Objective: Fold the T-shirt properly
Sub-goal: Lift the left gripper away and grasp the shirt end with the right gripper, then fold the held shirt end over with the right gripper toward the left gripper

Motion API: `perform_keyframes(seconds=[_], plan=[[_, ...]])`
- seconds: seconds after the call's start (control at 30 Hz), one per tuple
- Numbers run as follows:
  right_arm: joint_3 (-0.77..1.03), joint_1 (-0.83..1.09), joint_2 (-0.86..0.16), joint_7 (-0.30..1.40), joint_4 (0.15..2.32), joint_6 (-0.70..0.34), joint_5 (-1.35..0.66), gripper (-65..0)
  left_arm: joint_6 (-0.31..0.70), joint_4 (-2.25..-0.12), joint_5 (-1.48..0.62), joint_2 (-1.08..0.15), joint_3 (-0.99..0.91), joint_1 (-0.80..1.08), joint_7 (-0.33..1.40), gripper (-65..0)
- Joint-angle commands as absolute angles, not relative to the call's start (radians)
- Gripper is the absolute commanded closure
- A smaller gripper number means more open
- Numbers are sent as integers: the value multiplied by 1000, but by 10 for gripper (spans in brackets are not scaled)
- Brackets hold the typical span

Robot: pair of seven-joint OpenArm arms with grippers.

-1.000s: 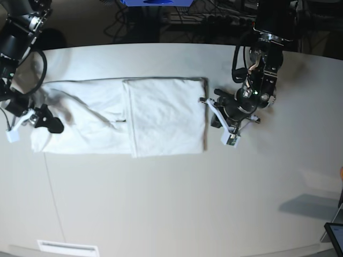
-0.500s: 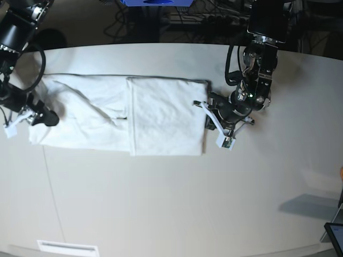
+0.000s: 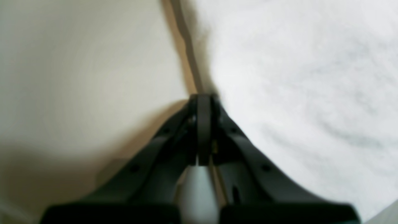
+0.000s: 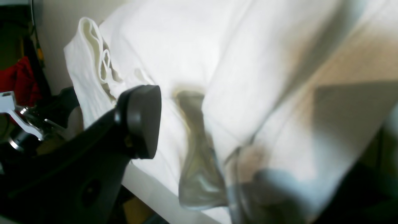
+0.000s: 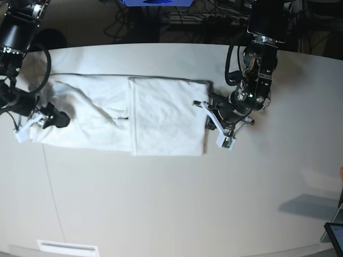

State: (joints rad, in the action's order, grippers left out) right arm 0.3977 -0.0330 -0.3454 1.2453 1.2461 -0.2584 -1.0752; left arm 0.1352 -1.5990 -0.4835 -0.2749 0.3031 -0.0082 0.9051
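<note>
Base view, left side: the right gripper (image 5: 45,119) sits at the left end of the T-shirt (image 5: 107,120), close to the left edge of the bench (image 5: 161,203). In the right wrist view its jaws stand apart; one black finger pad (image 4: 141,119) lies against the white cloth, and the other finger is a blurred shape lower down, with a fold of fabric running between the two. Whether the cloth is actually pinched cannot be told; the jaws read as partly open around it. Bunched hems show at the upper left of that view.

Centre: the T-shirt lies flat across the far half of the bench, long axis running left to right. Its left portion is a single wrinkled layer; its right portion is a neat rectangular panel folded over on top, with a straight vertical edge where the layers meet. No print is visible on the upturned surfaces.

Right: the left gripper (image 5: 206,115) rests at the right edge of the folded panel, its arm reaching in from the far right corner of the bench. In the left wrist view (image 3: 203,102) the two black fingers are pressed fully together, tips right at the shirt's hem line, bare bench on one side and white cloth on the other. Blur hides whether any fabric is caught between them.
</note>
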Motion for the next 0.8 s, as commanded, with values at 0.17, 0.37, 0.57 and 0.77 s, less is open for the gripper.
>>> perform_keyframes(seconds=[0.17, 0.37, 0.57, 0.77], plan=[[392, -12, -357, 1287, 1253, -166, -1032, -377, 137, -1606, -481, -283, 302, -28, 918, 0], [349, 7, -377, 1282, 1251, -143, -1032, -308, 137, -1612, -481, -282, 302, -31, 918, 0], [308, 16, -390, 1277, 1242, -137, -1024, -22, 137, -1609, -487, -263, 303, -47, 920, 0], [311, 15, -390, 1257, 1274, -50, -871, -1, 137, -1606, -483, -234, 397, -51, 920, 0]])
